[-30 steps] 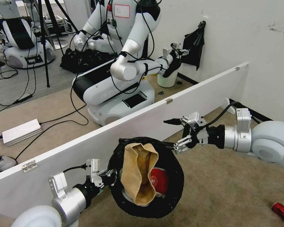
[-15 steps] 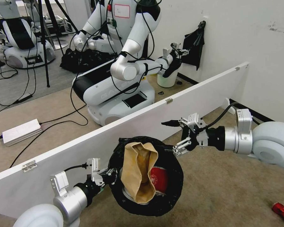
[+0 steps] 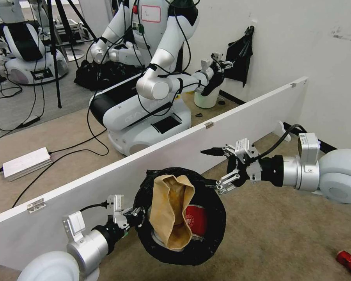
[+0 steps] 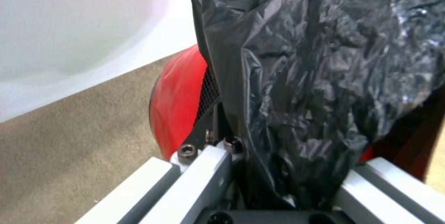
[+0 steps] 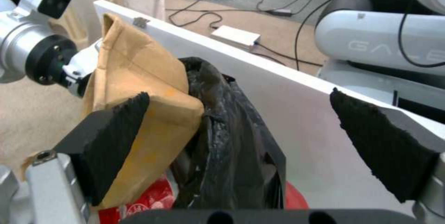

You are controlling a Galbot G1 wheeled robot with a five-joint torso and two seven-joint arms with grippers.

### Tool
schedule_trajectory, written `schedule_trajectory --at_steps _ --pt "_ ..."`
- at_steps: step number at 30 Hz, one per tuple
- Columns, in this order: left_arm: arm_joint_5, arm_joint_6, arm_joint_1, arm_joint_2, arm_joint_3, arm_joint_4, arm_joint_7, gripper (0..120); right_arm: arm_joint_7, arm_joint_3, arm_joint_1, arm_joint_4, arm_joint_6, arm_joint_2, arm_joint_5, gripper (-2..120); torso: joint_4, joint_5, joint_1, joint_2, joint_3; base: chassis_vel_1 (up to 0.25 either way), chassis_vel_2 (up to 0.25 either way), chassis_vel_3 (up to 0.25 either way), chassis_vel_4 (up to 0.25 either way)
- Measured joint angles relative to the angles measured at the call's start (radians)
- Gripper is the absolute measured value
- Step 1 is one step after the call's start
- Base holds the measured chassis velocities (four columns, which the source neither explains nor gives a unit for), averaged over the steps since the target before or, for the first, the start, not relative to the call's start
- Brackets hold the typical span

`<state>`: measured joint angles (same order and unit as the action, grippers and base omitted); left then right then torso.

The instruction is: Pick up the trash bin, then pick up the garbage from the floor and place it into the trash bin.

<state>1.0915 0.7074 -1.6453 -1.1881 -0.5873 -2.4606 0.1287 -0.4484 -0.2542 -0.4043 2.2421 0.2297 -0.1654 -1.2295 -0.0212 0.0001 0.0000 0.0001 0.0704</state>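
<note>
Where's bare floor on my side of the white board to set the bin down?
Bare carpet lies between the trash bin, held by the left claw, and the red can on the right. It is crowded along the white board, where the open right claw hangs beside the bin's rim.

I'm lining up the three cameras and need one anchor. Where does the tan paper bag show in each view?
Head view: the tan paper bag stands in the trash bin, bottom centre, between the two grippers.
Left wrist view: only a sliver at the lower right edge; the bin's black liner and red side show.
Right wrist view: left of centre, behind one pad of the right gripper.
Shared landmark: the crinkly black liner.
</note>
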Motion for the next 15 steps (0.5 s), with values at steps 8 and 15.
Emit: schedule_trajectory --at_steps 8,15 --pt "-0.006 -0.002 -0.002 0.0 -0.003 0.003 -0.012 0 0.03 0.03 -0.011 0.002 -0.008 0.005 -0.02 100 0.0 0.0 0.0 0.0 0.0 0.0 0.0 0.0 0.0" --pt "-0.02 -0.005 0.008 0.001 0.003 0.012 -0.032 0 0.078 0.058 -0.023 0.007 -0.014 0.018 -0.035 100 0.0 0.0 0.0 0.0 0.0 0.0 0.0 0.0 0.0"
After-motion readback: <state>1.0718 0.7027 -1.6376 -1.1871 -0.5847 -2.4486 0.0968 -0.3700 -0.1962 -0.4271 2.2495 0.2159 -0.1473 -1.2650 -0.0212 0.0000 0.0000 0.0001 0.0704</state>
